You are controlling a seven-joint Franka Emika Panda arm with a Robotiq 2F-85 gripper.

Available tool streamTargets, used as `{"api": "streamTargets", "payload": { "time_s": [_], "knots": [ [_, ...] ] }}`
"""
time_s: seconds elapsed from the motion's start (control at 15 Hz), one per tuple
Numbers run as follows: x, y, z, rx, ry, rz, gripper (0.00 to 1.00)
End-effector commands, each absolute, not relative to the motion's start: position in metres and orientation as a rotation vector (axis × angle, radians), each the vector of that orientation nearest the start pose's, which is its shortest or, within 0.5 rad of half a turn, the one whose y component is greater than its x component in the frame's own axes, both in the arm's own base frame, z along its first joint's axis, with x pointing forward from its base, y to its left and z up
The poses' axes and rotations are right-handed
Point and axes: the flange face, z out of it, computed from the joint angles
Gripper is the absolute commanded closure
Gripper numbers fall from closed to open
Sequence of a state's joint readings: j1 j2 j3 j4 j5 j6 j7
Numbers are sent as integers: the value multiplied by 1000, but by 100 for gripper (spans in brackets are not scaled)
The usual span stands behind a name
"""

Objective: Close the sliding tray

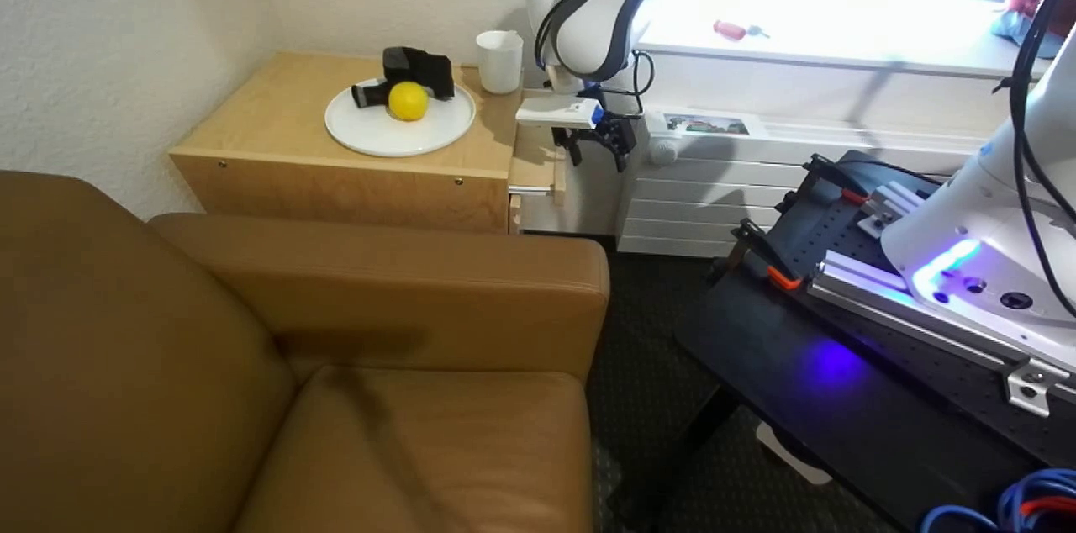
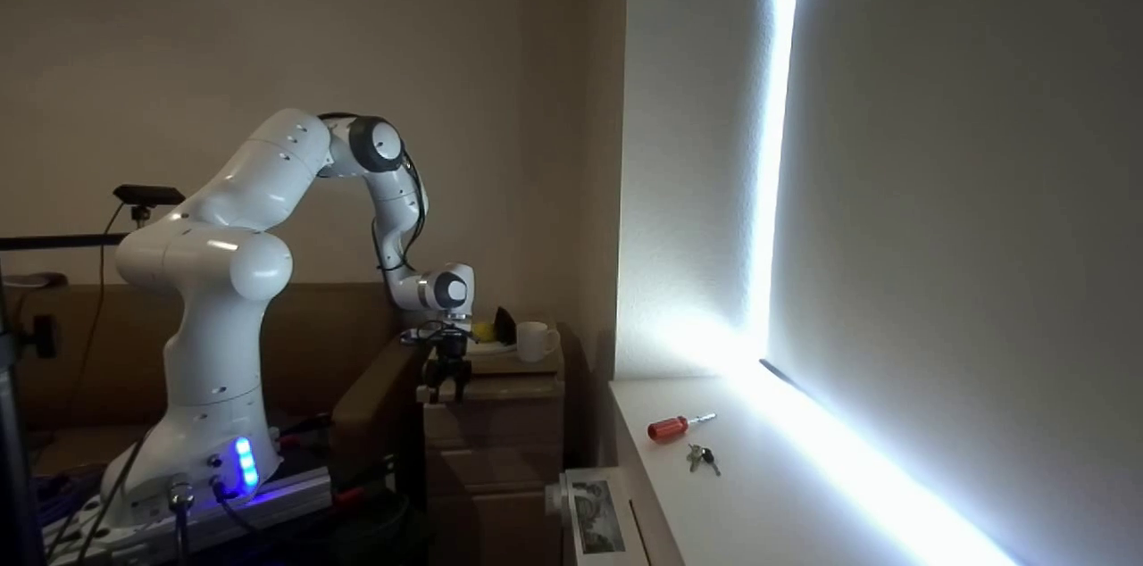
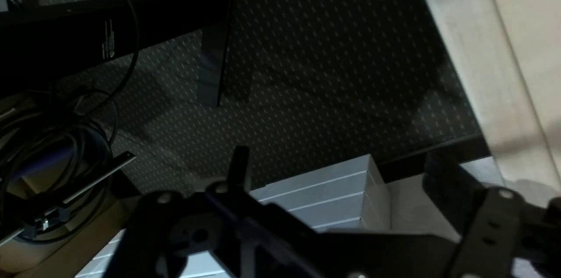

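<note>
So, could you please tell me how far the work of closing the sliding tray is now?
Done: no closing looks finished; the sliding tray sticks out beyond the table top.
In hand: the fingers are spread, gripping nothing, and look near the tray's outer edge; I cannot confirm contact.
Left: probably push the tray inward until it no longer sticks out.

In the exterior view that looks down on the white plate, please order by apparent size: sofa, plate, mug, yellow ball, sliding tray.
Largest to smallest:
Sofa
Plate
Mug
Yellow ball

Sliding tray: partly hidden, so I leave it unranked.
</note>
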State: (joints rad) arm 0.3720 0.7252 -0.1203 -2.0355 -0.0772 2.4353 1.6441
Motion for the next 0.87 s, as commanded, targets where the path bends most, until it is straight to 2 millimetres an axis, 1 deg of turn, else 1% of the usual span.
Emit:
{"api": "streamTargets", "payload": {
  "time_s": [0.0,0.13,0.27,0.47,0.6,0.67,0.73,0.8],
  "knots": [
    [529,125,87,-2810,1890,117,0],
    [535,111,95,-2833,1754,95,0],
    [538,88,93,-2854,1667,131,0],
    [531,50,83,-2930,1642,197,0],
    [522,29,80,-2947,1678,220,0],
    [535,41,79,-2918,1690,188,0],
    [531,33,77,-2923,1703,198,0],
    [528,29,75,-2924,1710,204,0]
  ]
}}
